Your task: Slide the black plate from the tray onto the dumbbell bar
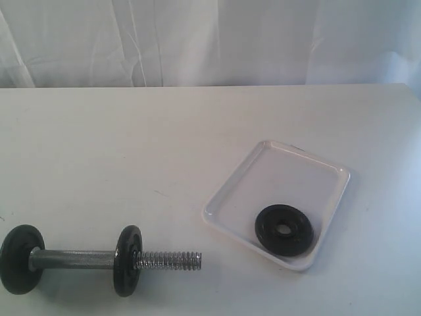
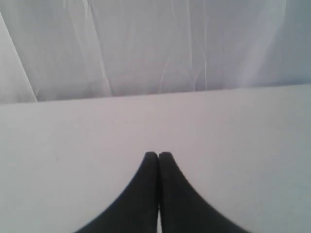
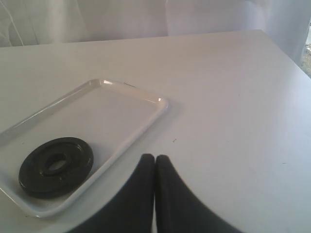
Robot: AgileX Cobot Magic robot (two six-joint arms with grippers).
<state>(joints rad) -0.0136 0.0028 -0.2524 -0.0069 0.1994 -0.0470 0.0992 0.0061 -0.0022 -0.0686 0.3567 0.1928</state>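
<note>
The black plate [image 1: 284,230] lies flat in the tray [image 1: 276,178], hole up, close to the rim at the tray's near corner in the exterior view. Tray sits skewed on the right half of the surface [image 1: 131,145]. The dumbbell bar [image 1: 72,259] lies on its side well apart, front left. It carries an end disc [image 1: 21,259] on the left and an inner disc [image 1: 127,261]. Its threaded end [image 1: 170,260] points toward the tray.

My right pincer [image 3: 155,158] is over the surface near the tray's rim, tips pressed together, gripping nothing. My left pincer [image 2: 158,155] is pressed together too, empty, over the surface. White cloth [image 1: 197,39] hangs behind.
</note>
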